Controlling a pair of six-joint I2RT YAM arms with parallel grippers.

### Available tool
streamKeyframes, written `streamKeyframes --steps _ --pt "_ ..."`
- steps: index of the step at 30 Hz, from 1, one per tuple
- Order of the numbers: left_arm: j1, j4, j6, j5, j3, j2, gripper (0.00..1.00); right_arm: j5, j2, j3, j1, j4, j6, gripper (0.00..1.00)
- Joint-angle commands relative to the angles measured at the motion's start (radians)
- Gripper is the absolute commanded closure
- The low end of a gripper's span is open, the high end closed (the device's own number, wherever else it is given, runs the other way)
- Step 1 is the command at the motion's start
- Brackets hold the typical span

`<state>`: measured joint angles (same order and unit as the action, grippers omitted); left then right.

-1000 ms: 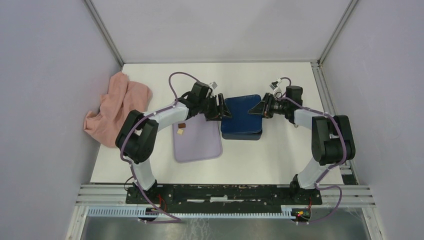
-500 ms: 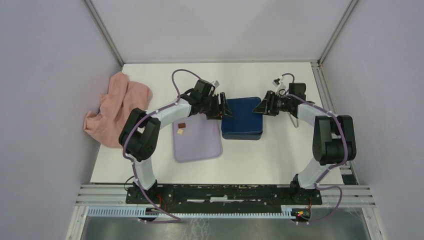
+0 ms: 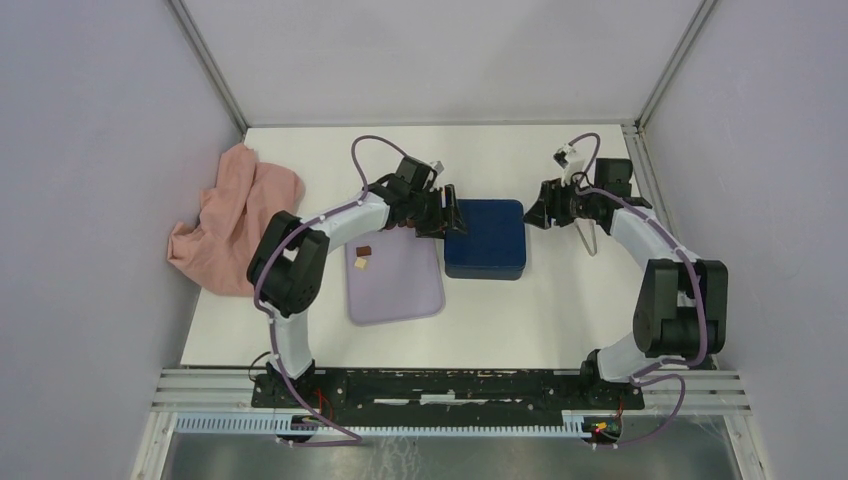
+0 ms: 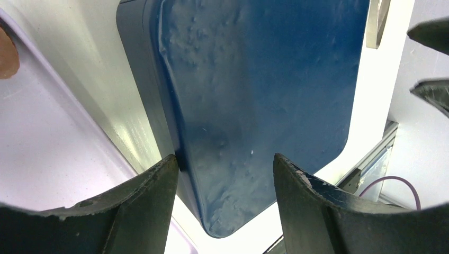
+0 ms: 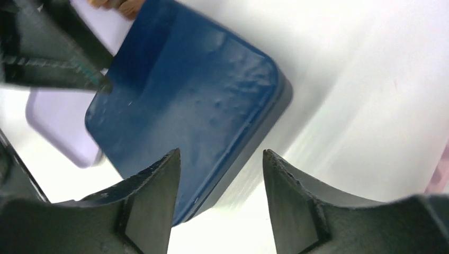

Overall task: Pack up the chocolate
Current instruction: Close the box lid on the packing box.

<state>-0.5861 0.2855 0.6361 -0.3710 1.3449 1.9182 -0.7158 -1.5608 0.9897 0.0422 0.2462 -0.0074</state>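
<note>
Two small chocolates, a mid-brown block [image 3: 364, 250] and a cream-white square [image 3: 359, 263], lie close together in the upper left corner of the flat lilac rectangular tray [image 3: 400, 290], left of centre in the overhead view. More brown chocolates show at the tray's top edge, partly under the left gripper.

Just right of the tray stands the dark blue rounded-square box [image 3: 485, 272]. Its lid [image 4: 254, 79] is seated squarely, so the contents are hidden.

At the box's left edge the left gripper [image 4: 223, 159] hangs with its jaws spread and nothing between them. From the right side of the frame the right gripper [image 5: 221, 153] faces it, likewise parted and empty, a little clear of the box.

Flanking the lid from opposite edges suits handling or steadying a wide cover evenly, not picking up sweets. With pieces loose on the tray and the box covered, packing looks unfinished; the lid would probably have to come off to take them.

At the frame's left, a crumpled pink cloth [image 3: 235, 215] lies on the white table [image 3: 560, 310], well apart.
</note>
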Motion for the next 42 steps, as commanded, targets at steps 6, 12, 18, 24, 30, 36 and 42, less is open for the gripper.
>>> streamKeyframes --steps 6,12,18,24,30,36,42 --pt "-0.011 0.082 -0.079 0.024 0.110 0.040 0.29 -0.298 0.123 0.090 -0.183 0.399 -0.883 0.64" --pt "-0.013 0.108 -0.081 0.027 0.127 0.057 0.29 -0.194 0.118 0.072 -0.404 0.583 -1.221 0.86" --pt "-0.016 0.124 -0.079 0.024 0.141 0.072 0.29 0.002 0.082 0.021 -0.571 0.430 -1.116 0.89" --pt "-0.017 0.128 -0.080 0.012 0.151 0.080 0.29 0.107 0.039 -0.010 -0.595 0.346 -1.037 0.90" --pt "-0.017 0.137 -0.082 0.003 0.164 0.092 0.29 0.210 0.040 -0.027 -0.594 0.331 -0.992 0.91" --pt "-0.018 0.139 -0.084 -0.002 0.170 0.103 0.29 0.293 0.079 -0.060 -0.575 0.320 -0.941 0.91" --pt "-0.019 0.139 -0.084 -0.013 0.173 0.108 0.29 0.347 0.101 -0.059 -0.508 0.302 -0.870 0.90"
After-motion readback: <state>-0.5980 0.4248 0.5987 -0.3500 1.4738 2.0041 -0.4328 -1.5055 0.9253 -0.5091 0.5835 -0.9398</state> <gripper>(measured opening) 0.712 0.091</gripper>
